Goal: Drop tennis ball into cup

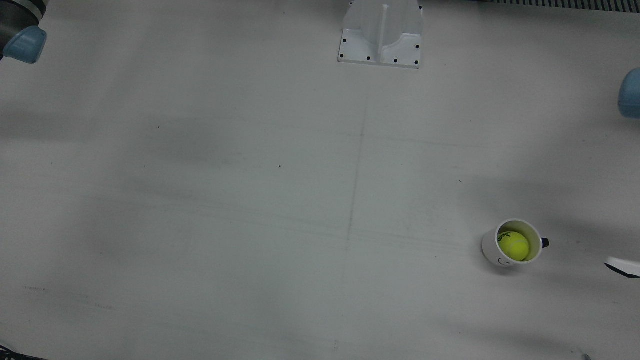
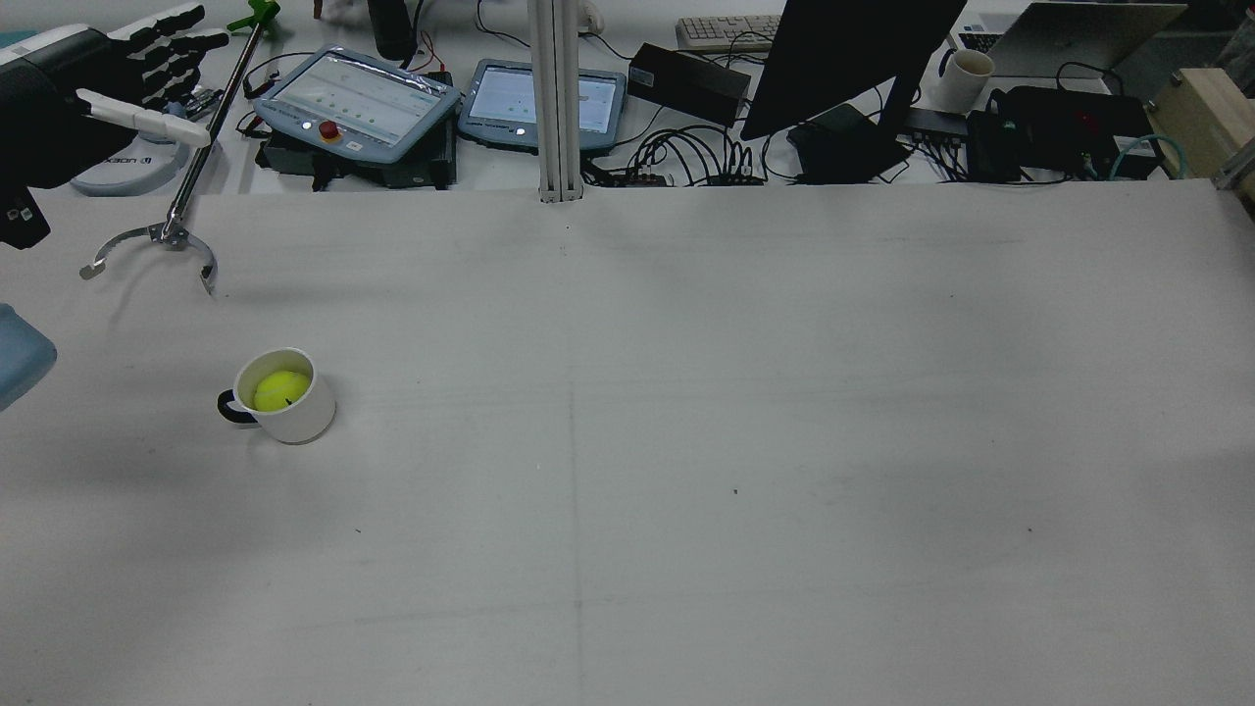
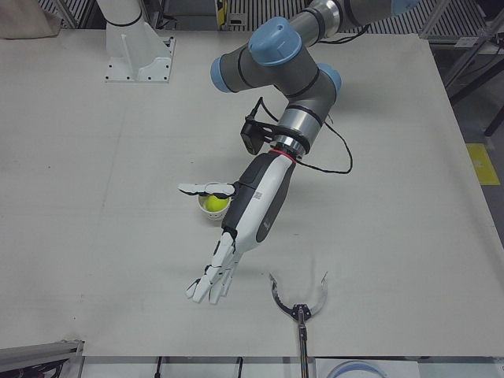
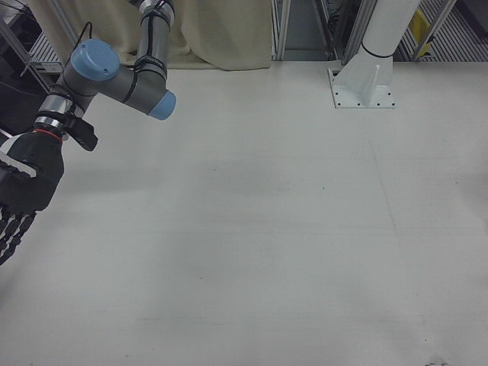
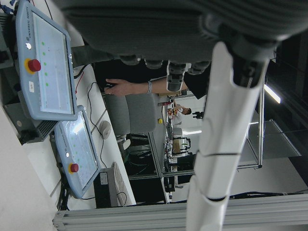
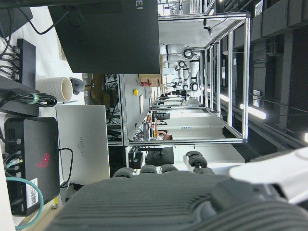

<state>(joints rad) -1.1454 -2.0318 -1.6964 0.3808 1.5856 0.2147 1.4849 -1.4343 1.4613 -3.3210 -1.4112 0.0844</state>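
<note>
cup (image 1: 510,243): tennis ball (image 1: 514,245) inside (upright) | left robot hand (image 3: 236,236): spread, empty | right robot hand (image 4: 19,194): spread

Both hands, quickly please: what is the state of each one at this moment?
Left hand: open, fingers stretched out, holding nothing; the tennis ball lies in the cup.
Right hand: open, holding nothing.

front overhead, rear high, sharing cup (image 1: 511,243)
</note>
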